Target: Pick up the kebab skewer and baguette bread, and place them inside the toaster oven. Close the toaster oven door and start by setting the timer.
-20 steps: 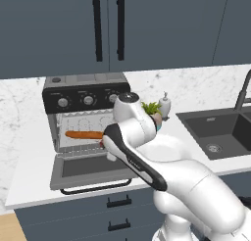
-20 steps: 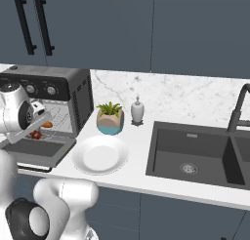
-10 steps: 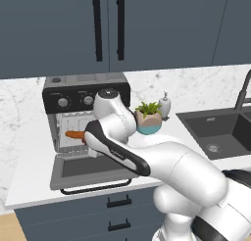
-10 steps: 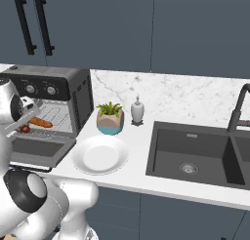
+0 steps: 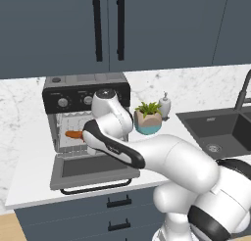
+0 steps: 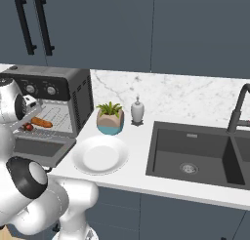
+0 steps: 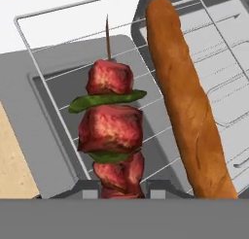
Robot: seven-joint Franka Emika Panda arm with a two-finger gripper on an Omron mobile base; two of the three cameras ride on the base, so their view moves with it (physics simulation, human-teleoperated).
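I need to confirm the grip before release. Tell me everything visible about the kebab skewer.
The kebab skewer is a thin wooden stick threaded with red meat chunks and green pepper slices, its bare tip pointing away. The gripper is shut on its near end, holding it over the wire rack beside the baguette bread.

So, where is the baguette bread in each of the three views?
Left base view: baguette bread at centre left, inside the toaster oven, partly behind the arm.
Right base view: far left, on the oven's wire rack.
Hand view: right half, beside the kebab skewer.
Shared landmark: the wire rack.
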